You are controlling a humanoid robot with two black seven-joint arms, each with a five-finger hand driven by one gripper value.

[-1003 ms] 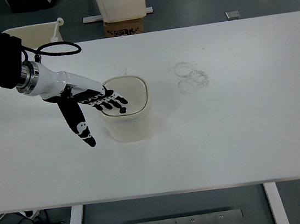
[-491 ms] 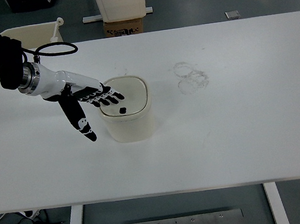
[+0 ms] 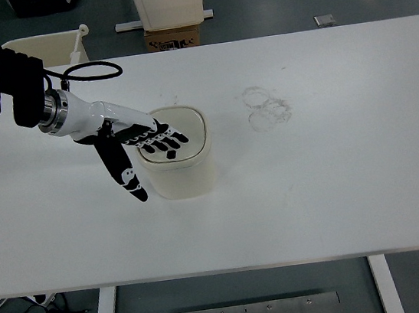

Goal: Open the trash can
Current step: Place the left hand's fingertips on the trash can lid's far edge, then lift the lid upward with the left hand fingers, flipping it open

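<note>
The left hand [image 3: 132,145] reaches in from the left edge over the white worktop [image 3: 336,178], its black fingers [image 3: 167,140] spread flat and holding nothing. Directly under those fingertips sits the trash can [image 3: 181,172], a small cream bin with rounded corners standing upright on the worktop; the fingers lie across the left part of its lid [image 3: 183,133], which looks closed, though whether they press on it or only hover just above is hard to tell from this angle. A small dark button [image 3: 171,155] on the lid sits just below the fingertips, toward the near edge. The thumb [image 3: 125,175] points away from the other fingers, down past the can's left side and beside its wall. Behind the wrist, a black cable [image 3: 86,71] loops over the forearm. Well off to the right of the hand, past the can, faint ring marks [image 3: 266,107] smudge the worktop surface.
</note>
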